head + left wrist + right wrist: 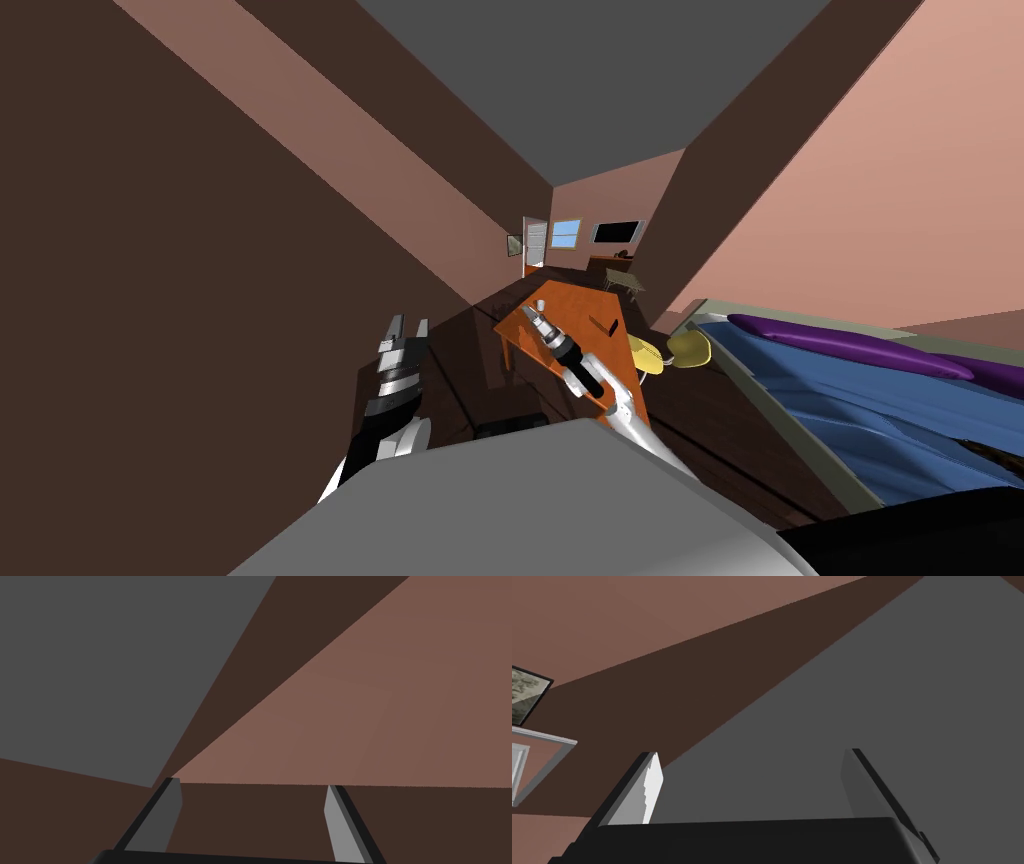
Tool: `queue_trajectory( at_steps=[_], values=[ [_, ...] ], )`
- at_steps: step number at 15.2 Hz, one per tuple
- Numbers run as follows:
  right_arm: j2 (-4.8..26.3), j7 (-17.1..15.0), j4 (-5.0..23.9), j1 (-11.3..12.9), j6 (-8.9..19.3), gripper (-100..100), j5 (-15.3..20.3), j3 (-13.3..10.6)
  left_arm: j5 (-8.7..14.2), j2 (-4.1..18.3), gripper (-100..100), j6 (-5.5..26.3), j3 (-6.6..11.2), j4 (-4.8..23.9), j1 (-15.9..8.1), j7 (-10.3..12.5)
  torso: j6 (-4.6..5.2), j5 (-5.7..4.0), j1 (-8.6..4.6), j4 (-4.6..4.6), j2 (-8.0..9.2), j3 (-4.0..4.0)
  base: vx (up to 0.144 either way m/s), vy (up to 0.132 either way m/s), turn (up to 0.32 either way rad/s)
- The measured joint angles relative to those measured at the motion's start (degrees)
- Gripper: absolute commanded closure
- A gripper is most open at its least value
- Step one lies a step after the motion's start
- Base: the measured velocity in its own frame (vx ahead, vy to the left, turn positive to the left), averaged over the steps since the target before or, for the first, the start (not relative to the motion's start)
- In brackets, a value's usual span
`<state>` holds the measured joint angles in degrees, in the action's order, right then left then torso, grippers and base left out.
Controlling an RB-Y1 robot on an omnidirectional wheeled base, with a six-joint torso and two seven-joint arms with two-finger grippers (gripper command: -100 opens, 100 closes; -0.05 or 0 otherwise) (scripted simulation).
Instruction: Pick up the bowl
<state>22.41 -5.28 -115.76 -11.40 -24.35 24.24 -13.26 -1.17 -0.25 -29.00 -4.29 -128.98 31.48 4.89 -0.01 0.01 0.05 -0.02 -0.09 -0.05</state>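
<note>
Between brown walls (200, 250), orange table (585, 300), yellow chair (690, 349) beside, blue bed (850, 400)

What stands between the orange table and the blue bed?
In the head view, yellow chairs, apparently two, stand between the orange table and the blue bed, close by the table's side. Dark floor lies around them.

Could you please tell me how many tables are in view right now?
2. An orange table stands just ahead of me; a smaller olive table stands farther off, beyond it. Others may be hidden from view.
</note>
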Motion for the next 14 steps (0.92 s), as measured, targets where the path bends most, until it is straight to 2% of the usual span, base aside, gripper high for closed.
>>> queue_trajectory(
  at_steps=[6,7,11,14],
  values=[
    [4.6,0.3,5.1,4.1,-1.2,-100,7.1,-4.5,0.0,0.0,0,0.0,0.00,0.0,0.0,0.0,0.01,0.00,-0.02,0.00,-0.01,-0.01,0.019,0.011,-0.008],
    [5.5,0.3,6.7,5.6,-1.3,-100,8.3,-5.7,0.0,0.0,0,0.0,0.00,0.0,0.0,0.0,-0.01,0.00,-0.02,-0.01,-0.04,-0.02,0.026,0.012,-0.002],
    [8.1,0.4,11.0,9.2,-2.0,-100,13.0,-8.8,0.0,0.0,0,0.0,0.00,0.0,0.0,0.0,0.01,-0.01,-0.03,-0.01,-0.05,-0.03,0.022,0.007,-0.005],
    [10.1,0.2,12.5,11.1,-1.6,-100,16.6,-11.3,0.0,0.0,0,0.0,0.00,0.0,0.0,0.0,0.01,0.00,-0.03,-0.01,-0.04,-0.02,0.026,0.007,-0.010]
  ],
)
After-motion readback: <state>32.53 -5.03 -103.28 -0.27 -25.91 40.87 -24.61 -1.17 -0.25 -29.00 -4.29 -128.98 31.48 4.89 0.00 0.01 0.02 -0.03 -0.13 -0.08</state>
